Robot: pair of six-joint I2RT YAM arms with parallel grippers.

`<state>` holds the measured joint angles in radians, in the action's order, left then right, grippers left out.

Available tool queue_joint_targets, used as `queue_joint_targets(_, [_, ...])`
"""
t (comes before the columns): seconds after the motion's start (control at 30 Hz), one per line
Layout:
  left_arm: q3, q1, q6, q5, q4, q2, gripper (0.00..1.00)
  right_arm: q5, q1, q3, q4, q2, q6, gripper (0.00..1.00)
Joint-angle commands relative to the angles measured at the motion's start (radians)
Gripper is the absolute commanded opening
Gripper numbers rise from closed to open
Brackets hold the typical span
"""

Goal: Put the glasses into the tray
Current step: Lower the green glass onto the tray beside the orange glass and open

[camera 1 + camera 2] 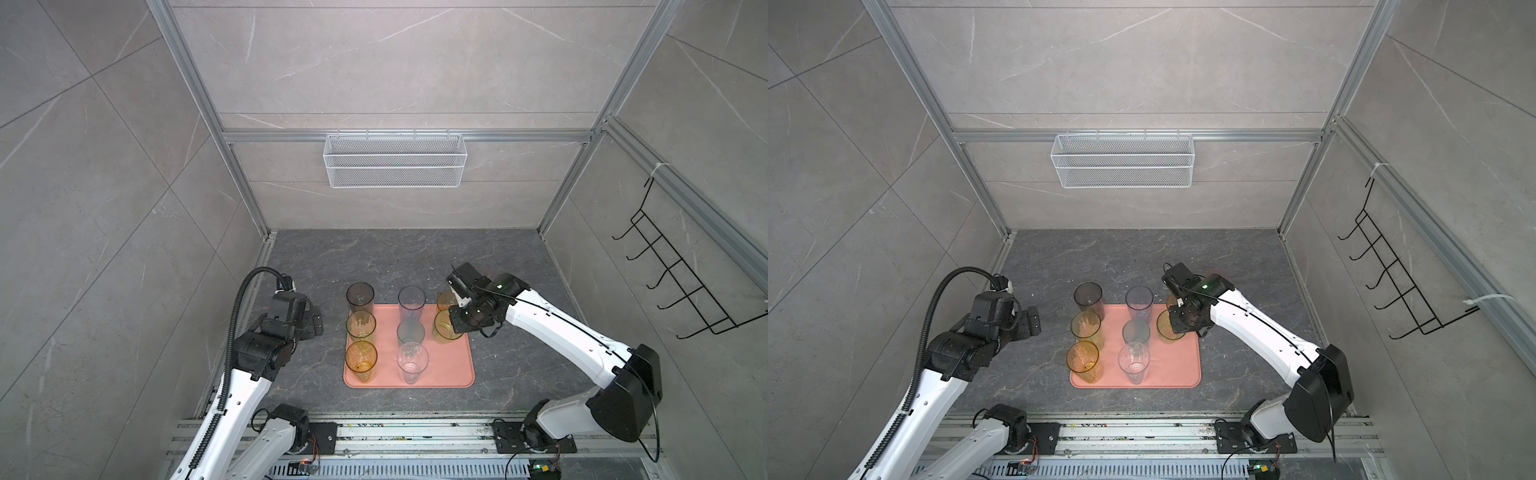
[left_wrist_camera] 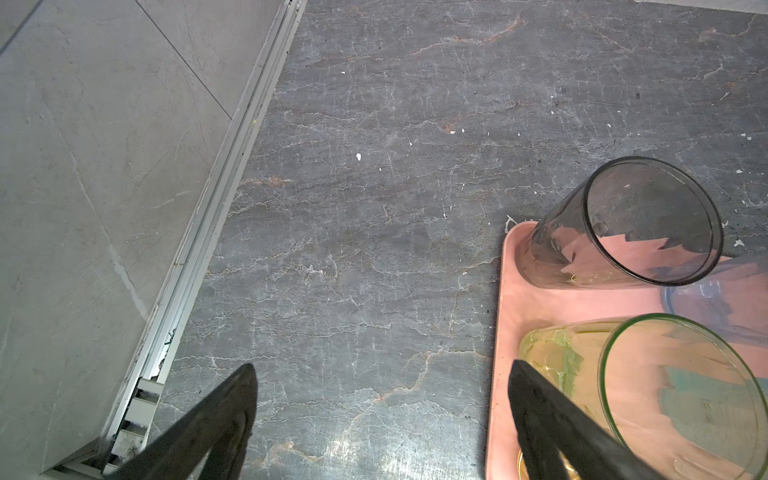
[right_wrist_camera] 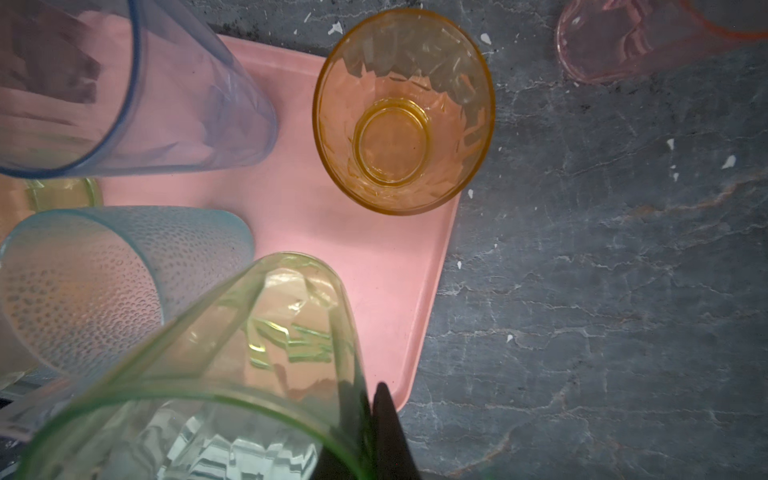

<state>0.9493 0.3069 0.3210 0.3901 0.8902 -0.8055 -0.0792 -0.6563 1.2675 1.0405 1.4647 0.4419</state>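
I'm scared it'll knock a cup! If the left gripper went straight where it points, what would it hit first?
Probably just the bare dark stone tabletop. The left gripper's open fingers aim beside the pink tray, though one looks near the yellow-green glass.

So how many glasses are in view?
9. On the tray, left column: grey, yellow-green, tall amber; middle: blue, teal, clear; right: short amber, plus green in the right gripper. Pink is off the tray, right wrist view only.

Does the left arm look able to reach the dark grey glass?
Probably yes: the left gripper is open and empty, and only bare table lies between it and the dark grey glass at the tray's corner.
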Motion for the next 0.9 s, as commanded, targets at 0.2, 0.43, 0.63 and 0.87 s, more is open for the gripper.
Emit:
queue_joint_targets(0.2, [-0.003,-0.008,-0.007,-0.003,-0.016,0.005,0.95,-0.059,0.003,-0.076,-0.088,0.034,0.013,0.00])
queue_joint_targets(0.43, [-0.003,-0.008,-0.007,-0.004,-0.015,0.003,0.95,-0.070,0.026,-0.123,-0.137,0.051,0.009,0.00])
queue_joint_targets(0.63, [-0.004,-0.008,-0.007,-0.005,-0.014,0.003,0.95,-0.062,0.050,-0.150,-0.164,0.077,0.003,0.00])
queue_joint_targets(0.87, [-0.003,-0.008,-0.007,-0.004,-0.015,0.002,0.95,-0.070,0.070,-0.167,-0.185,0.091,-0.002,0.00])
